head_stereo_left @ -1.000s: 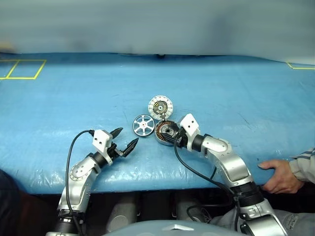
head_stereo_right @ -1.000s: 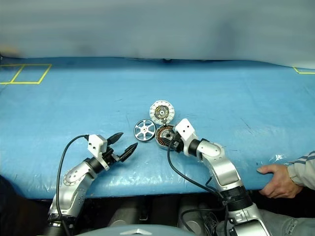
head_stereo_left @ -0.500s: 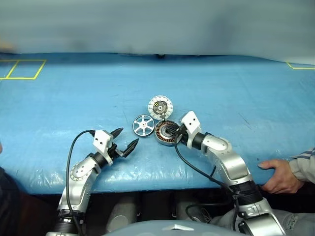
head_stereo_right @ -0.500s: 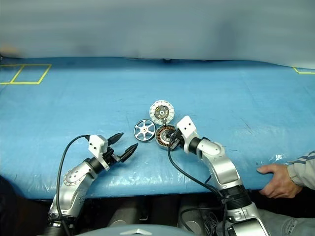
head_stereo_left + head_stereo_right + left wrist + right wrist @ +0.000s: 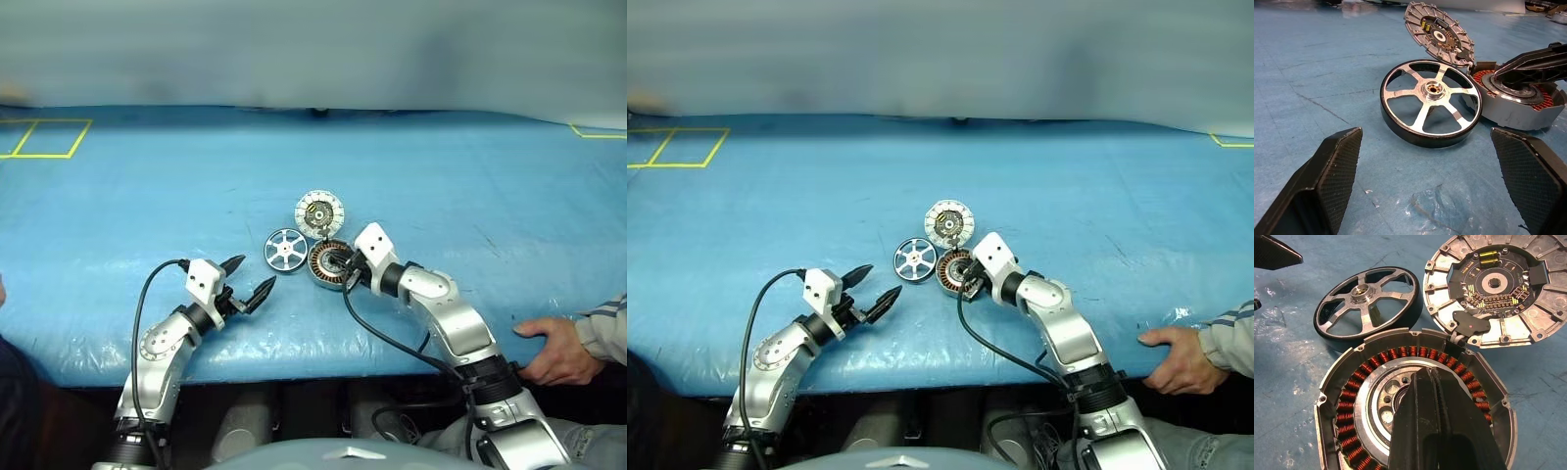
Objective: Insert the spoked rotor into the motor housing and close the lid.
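The spoked rotor (image 5: pixel 284 249) lies flat on the blue table, a silver wheel with a dark rim, also seen in the left wrist view (image 5: pixel 1431 103). Touching its right side is the motor housing (image 5: pixel 326 264), with its ring of copper windings (image 5: pixel 1400 354) showing. The lid (image 5: pixel 319 213) lies open behind it, inner face up, joined at the housing's far edge. My right gripper (image 5: pixel 339 262) is shut, its fingertips (image 5: pixel 1425 382) over the housing's centre with nothing held. My left gripper (image 5: pixel 255 273) stands open in front of the rotor, a short way off.
A person's hand (image 5: pixel 549 349) rests on the table's front edge at the right. Yellow tape marks a square (image 5: pixel 44 137) at the far left and a corner (image 5: pixel 588 132) at the far right. Blue table surface stretches behind the parts.
My right gripper has shut its fingers over the housing and rolled slightly. The left gripper, rotor, housing and lid stayed in place.
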